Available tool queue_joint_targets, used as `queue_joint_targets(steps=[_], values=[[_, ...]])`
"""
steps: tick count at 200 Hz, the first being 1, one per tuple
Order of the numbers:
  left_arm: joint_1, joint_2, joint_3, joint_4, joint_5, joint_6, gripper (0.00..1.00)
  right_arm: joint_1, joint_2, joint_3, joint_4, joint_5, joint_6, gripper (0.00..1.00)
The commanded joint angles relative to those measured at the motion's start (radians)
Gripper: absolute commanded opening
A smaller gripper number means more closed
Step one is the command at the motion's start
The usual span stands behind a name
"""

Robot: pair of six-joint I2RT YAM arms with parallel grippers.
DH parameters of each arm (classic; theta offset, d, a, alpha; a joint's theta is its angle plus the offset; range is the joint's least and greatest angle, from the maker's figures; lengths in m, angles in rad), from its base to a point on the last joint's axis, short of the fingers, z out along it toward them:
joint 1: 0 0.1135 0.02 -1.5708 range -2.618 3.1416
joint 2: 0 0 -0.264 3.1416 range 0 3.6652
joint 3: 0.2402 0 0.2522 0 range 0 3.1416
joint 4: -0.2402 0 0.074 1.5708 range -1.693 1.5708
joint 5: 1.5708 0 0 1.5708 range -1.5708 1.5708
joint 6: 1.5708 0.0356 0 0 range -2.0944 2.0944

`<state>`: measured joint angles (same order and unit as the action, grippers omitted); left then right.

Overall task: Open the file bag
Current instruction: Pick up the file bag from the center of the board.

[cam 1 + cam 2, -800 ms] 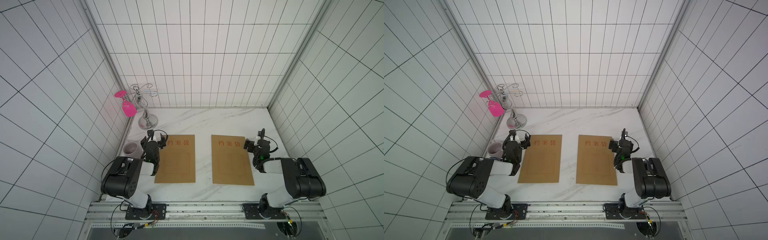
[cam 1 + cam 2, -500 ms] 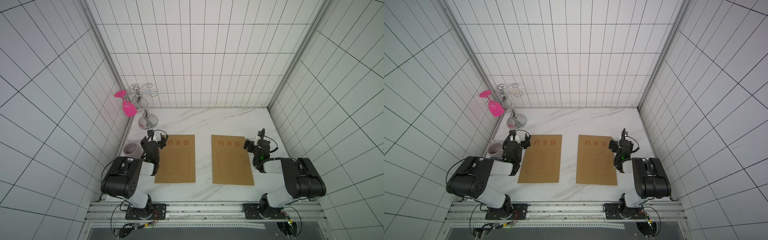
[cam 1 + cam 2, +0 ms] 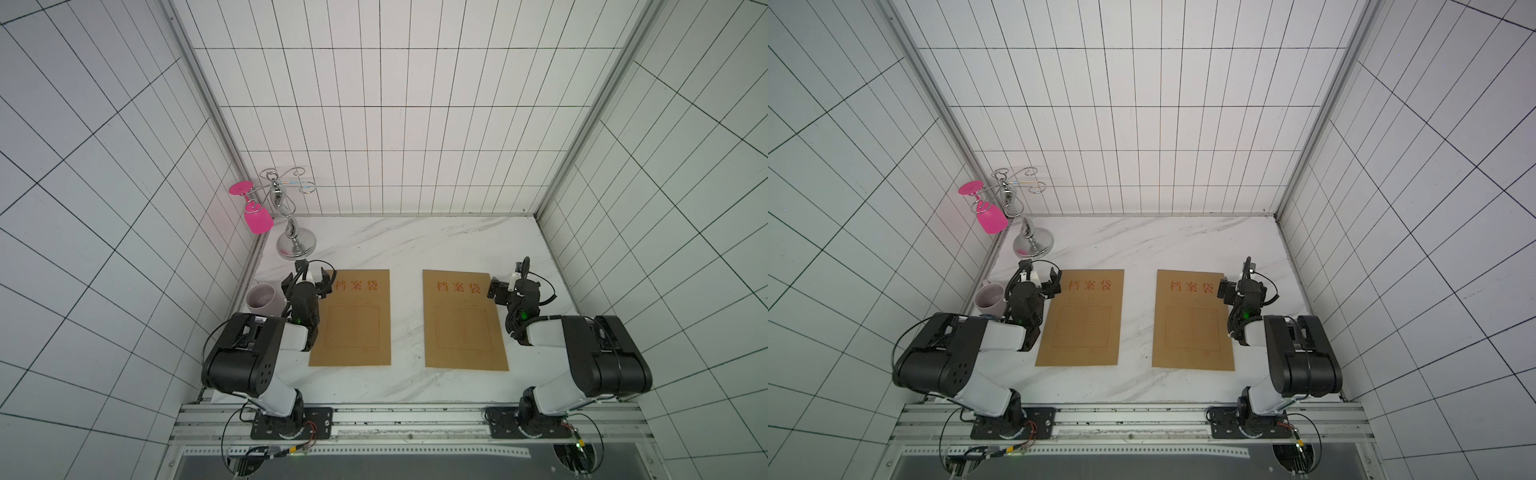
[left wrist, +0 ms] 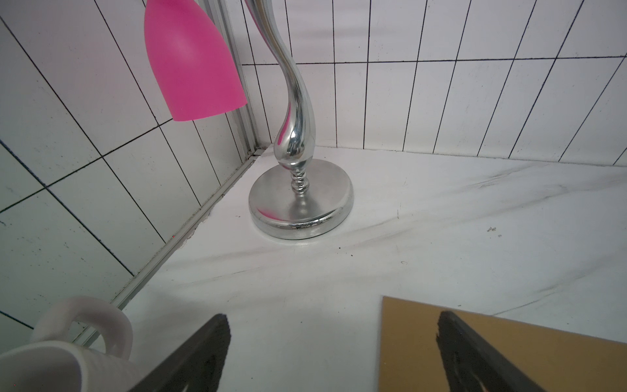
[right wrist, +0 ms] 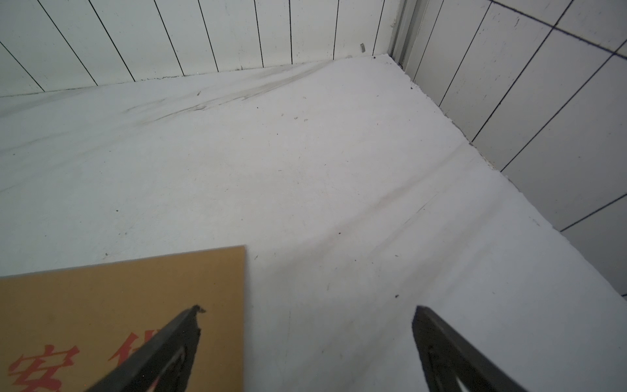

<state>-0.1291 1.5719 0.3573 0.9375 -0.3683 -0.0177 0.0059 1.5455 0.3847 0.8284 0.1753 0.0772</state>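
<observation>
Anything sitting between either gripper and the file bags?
Nothing visible. The left gripper, open, straddles the outer far corner of the left file bag; the right gripper, open, does the same at the right file bag. The mug sits outside the left gripper, not between.

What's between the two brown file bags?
Nothing: only bare white tabletop separates the left file bag and the right file bag, as both top views show.

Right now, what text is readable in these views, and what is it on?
"档案袋": red, top of the left file bag.
"档案袋": red, top of the right file bag.
Form grid printed under each title: too small to read.
Mug, pink goblet, rack: no text visible.
</observation>
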Motion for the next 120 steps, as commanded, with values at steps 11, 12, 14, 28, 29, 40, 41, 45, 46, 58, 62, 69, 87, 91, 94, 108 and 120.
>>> queue_joint_targets(steps=[11, 12, 14, 28, 29, 40, 41, 45, 46, 58, 62, 69, 87, 91, 94, 108, 120], values=[[-0.001, -0.014, 0.014, -0.003, 0.008, 0.008, 0.98, -0.010, -0.006, 0.024, 0.031, -0.002, -0.014, 0.99], [0.000, -0.014, 0.014, -0.003, 0.008, 0.007, 0.98, -0.009, -0.006, 0.024, 0.031, -0.002, -0.015, 0.99], [0.000, -0.015, 0.014, -0.003, 0.009, 0.008, 0.98, -0.009, -0.006, 0.024, 0.030, -0.002, -0.015, 0.99], [0.000, -0.016, 0.015, -0.003, 0.009, 0.007, 0.98, -0.009, -0.005, 0.025, 0.031, -0.001, -0.015, 0.99], [0.000, -0.016, 0.013, -0.003, 0.009, 0.007, 0.98, -0.009, -0.005, 0.025, 0.031, -0.002, -0.015, 0.99], [0.001, -0.017, 0.015, -0.005, 0.009, 0.008, 0.98, -0.009, -0.005, 0.024, 0.031, -0.001, -0.016, 0.99], [0.000, -0.017, 0.015, -0.005, 0.009, 0.008, 0.98, -0.009, -0.005, 0.025, 0.030, -0.002, -0.015, 0.99], [-0.001, -0.017, 0.015, -0.005, 0.009, 0.008, 0.98, -0.010, -0.005, 0.025, 0.031, -0.001, -0.015, 0.99], [-0.001, -0.017, 0.015, -0.005, 0.009, 0.008, 0.98, -0.010, -0.005, 0.025, 0.031, -0.002, -0.016, 0.99], [-0.001, -0.016, 0.015, -0.005, 0.009, 0.008, 0.98, -0.009, -0.005, 0.025, 0.031, -0.002, -0.016, 0.99], [0.000, -0.016, 0.014, -0.005, 0.009, 0.007, 0.98, -0.009, -0.006, 0.025, 0.030, -0.002, -0.016, 0.98], [0.000, -0.016, 0.015, -0.005, 0.009, 0.007, 0.98, -0.010, -0.005, 0.025, 0.030, -0.002, -0.015, 0.99], [0.000, -0.015, 0.017, -0.005, 0.009, 0.007, 0.98, -0.010, -0.005, 0.025, 0.031, -0.002, -0.016, 0.99], [0.000, -0.015, 0.016, -0.005, 0.009, 0.008, 0.98, -0.009, -0.005, 0.024, 0.030, -0.002, -0.016, 0.99], [-0.001, -0.015, 0.017, -0.005, 0.009, 0.008, 0.98, -0.009, -0.005, 0.025, 0.030, -0.002, -0.016, 0.99], [0.000, -0.015, 0.015, -0.005, 0.009, 0.008, 0.98, -0.010, -0.005, 0.025, 0.030, -0.001, -0.015, 0.99], [0.000, -0.022, 0.013, 0.002, -0.003, 0.009, 0.98, -0.010, -0.008, 0.021, 0.034, -0.002, -0.016, 0.99]])
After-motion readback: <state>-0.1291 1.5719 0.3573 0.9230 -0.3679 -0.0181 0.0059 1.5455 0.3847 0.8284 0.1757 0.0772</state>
